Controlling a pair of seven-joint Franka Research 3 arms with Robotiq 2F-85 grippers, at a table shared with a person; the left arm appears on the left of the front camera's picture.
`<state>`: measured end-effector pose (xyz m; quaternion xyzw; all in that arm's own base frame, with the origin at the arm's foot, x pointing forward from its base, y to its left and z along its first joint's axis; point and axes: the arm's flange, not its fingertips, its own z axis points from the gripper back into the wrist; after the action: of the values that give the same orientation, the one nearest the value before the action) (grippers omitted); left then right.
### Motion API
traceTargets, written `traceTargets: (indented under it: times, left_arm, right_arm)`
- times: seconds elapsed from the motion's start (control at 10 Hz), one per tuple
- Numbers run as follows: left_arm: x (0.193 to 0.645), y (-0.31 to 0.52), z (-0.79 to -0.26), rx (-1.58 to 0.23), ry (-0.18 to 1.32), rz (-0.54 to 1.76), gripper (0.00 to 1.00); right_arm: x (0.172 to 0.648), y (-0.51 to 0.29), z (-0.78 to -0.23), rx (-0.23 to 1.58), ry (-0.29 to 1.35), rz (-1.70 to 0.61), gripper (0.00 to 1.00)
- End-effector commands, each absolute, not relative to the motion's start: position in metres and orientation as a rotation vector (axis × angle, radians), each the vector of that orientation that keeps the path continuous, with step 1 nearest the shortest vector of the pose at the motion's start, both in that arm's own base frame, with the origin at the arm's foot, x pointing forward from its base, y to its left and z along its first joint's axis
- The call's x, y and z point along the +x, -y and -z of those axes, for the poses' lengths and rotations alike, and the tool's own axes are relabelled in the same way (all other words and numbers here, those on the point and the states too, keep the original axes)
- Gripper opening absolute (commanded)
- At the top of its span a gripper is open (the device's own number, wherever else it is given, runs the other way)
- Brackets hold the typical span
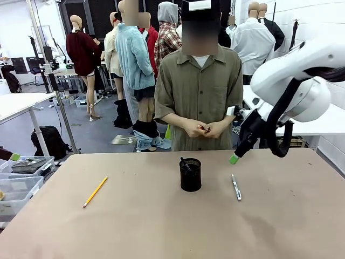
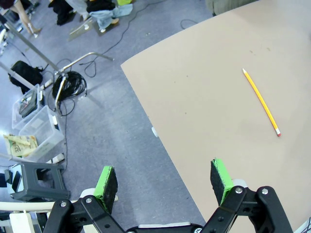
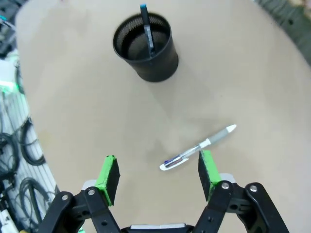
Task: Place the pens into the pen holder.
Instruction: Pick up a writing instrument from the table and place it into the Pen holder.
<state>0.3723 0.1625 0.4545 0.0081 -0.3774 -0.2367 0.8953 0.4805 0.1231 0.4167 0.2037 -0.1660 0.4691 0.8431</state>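
tan tabletop (image 1: 161, 226) spans the scene. the right gripper (image 3: 157, 161) gapes wide and empty above the silver-white pen (image 3: 199, 146), which lies right of the black wire-mesh pen holder (image 1: 190, 175). the holder contains a blue-tipped black pen (image 3: 147, 31). the left gripper (image 2: 163, 168) gapes empty over the table edge, and a yellow pencil (image 1: 95, 191) lies well left of the holder.

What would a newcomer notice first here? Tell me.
The black pen holder stands mid-table with a blue-tipped black pen already in it. The open right gripper hangs over a silver-white pen lying to the holder's right, while a yellow pencil lies alone far to its left.
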Motion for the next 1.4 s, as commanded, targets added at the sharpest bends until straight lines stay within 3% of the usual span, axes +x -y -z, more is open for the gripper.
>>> traceTargets:
  times: [0.0,0.3,0.5,0.6,0.8,0.9,1.3]
  left_arm:
    - [0.373,-0.164,-0.453,0.009,0.780,0.479,1.00]
    - [0.373,-0.164,-0.453,0.009,0.780,0.479,1.00]
    - [0.373,-0.164,-0.453,0.009,0.780,0.479,1.00]
    - [0.373,-0.164,-0.453,0.009,0.780,0.479,1.00]
    - [0.373,-0.164,-0.453,0.009,0.780,0.479,1.00]
    - [0.373,-0.164,-0.453,0.009,0.780,0.479,1.00]
    - [0.373,-0.164,-0.453,0.009,0.780,0.479,1.00]
  right_arm:
    - [0.492,-0.144,-0.411,0.331,0.258,-0.960,0.81]
    - [0.497,-0.169,-0.390,0.204,0.210,-0.832,0.81]
    - [0.493,-0.153,-0.391,0.311,0.244,-0.899,0.81]
    - [0.479,-0.100,-0.406,0.425,0.294,-0.938,0.81]
    - [0.443,0.019,-0.408,0.517,0.452,-0.713,0.81]
    - [0.433,0.047,-0.399,0.576,0.483,-0.816,0.81]
    - [0.408,0.108,-0.375,0.732,0.748,-0.876,0.81]
